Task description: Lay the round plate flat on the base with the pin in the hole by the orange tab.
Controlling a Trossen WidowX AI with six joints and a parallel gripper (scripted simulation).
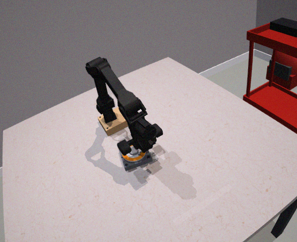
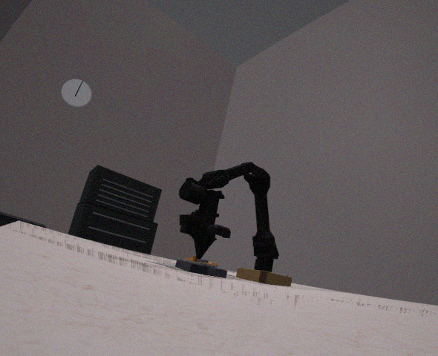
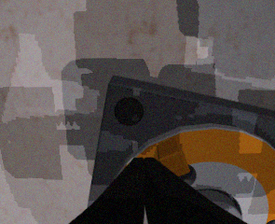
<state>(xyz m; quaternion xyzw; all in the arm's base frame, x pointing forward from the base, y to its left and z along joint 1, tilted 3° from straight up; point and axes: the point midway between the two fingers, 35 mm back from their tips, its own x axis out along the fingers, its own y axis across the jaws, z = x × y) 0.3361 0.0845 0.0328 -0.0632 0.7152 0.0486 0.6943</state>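
The robot arm [image 1: 115, 88] [image 2: 262, 211] stands on a wooden block [image 1: 117, 127] [image 2: 249, 274], and it bends over and down to the dark square base [image 1: 138, 166] [image 2: 200, 268] [image 3: 160, 103], which lies on the table [image 1: 65, 192] [image 2: 134, 306] [image 3: 16, 61] near this block. The gripper [image 1: 141, 151] [image 2: 199, 257] [image 3: 144, 167] is closed, its two fingertips are together, and it has nothing between them. It points downward. In the exterior view the tips are at the orange tab [image 2: 194, 258] [image 3: 172, 159] of the plate, or very close to it; I cannot tell if they touch. The round plate [image 1: 133, 159] [image 2: 211, 263] [image 3: 216, 143] is on top of the base, and it has an orange ring with a paler part inside. In the wrist view the fingers hide one side of the plate, and the tab shows just beyond their tips. A dark round hole [image 3: 129, 111] is in the far-left corner of the base in this view, outside the plate. The post [image 1: 134, 150] [image 3: 221, 201] is in the middle of the plate, partly covered by the gripper. The small pin I cannot make out, so I cannot say whether it is inside the hole.
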